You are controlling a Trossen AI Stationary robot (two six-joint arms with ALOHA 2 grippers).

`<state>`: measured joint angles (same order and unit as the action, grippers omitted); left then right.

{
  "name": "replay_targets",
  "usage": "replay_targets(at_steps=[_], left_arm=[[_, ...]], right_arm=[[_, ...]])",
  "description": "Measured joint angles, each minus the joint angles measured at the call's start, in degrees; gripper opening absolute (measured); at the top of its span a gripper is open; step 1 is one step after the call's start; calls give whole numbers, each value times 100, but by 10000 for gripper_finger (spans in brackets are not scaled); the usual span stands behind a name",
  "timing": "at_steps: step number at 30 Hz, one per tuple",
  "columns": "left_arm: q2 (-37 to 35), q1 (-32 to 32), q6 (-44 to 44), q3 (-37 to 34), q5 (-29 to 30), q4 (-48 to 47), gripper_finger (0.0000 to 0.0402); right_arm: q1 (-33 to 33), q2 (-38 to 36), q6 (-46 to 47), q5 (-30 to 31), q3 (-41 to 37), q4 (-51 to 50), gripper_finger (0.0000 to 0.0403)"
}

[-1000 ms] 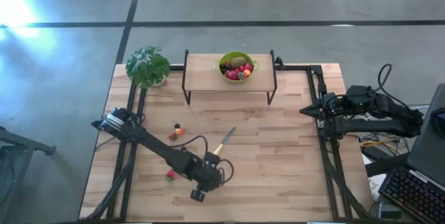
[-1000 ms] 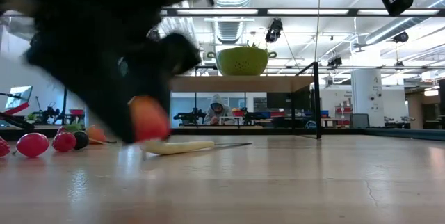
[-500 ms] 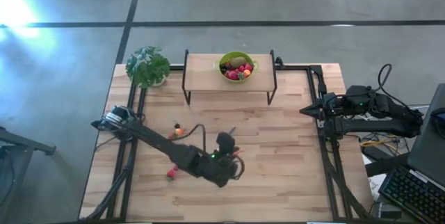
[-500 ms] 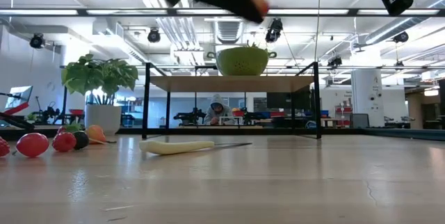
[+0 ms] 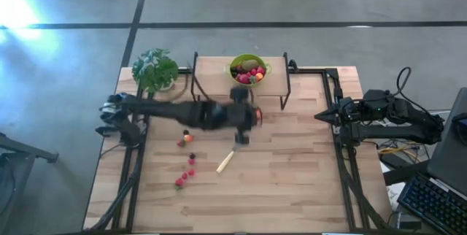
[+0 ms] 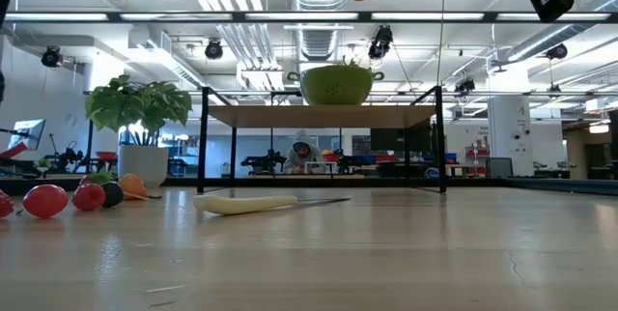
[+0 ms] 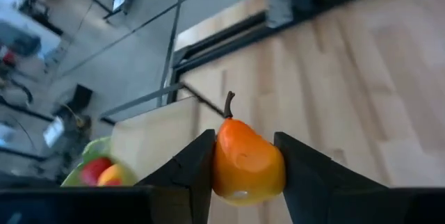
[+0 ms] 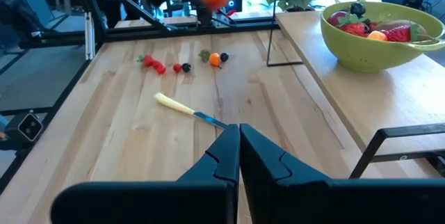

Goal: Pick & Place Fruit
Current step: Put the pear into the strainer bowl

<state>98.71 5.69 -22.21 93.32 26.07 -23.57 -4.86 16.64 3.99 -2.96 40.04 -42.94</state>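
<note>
The left claw (image 7: 247,172) holds an orange pear-shaped fruit (image 7: 245,165) between its two fingers, with the stem pointing away from the wrist. In the high view this claw (image 5: 252,116) is raised over the tabletop (image 5: 292,184), just in front of the small wooden shelf (image 5: 215,78). On this shelf stands the green bowl (image 5: 248,69), and it already has red, orange and brown-green fruit inside. The shelf's dark front leg (image 5: 284,98) is near the held pear.

The other fruit lies on the tabletop well apart from the claw: a loose line of small red and dark pieces (image 5: 187,168) on the left part, seen in the low view as red berries (image 6: 45,200) at the edge. The pale-handled knife (image 5: 228,159) lies between them and the middle. A potted plant (image 5: 155,68) stands at the far left corner.

The right claw (image 8: 238,135) waits at the right edge of the tabletop, its fingers pressed together and holding nothing.
</note>
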Motion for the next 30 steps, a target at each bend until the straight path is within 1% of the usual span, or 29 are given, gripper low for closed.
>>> replay_targets(at_steps=[5, 10, 14, 22, 30], left_arm=[[-292, -823, 495, -2, -616, 122, 143], [-354, -1562, 1056, -4, -865, 301, 143], [-324, -2031, 1409, -75, -888, 308, 144], [-308, -2543, 1603, -186, -893, 364, 144], [-308, -2689, 1688, -471, -968, 519, 144]], right_arm=[[0, 0, 0, 0, 0, -2, 8], [2, 0, 0, 0, -1, -2, 8], [0, 0, 0, 0, 0, -1, 8], [2, 0, 0, 0, 1, -2, 8], [0, 0, 0, 0, 1, -2, 8]])
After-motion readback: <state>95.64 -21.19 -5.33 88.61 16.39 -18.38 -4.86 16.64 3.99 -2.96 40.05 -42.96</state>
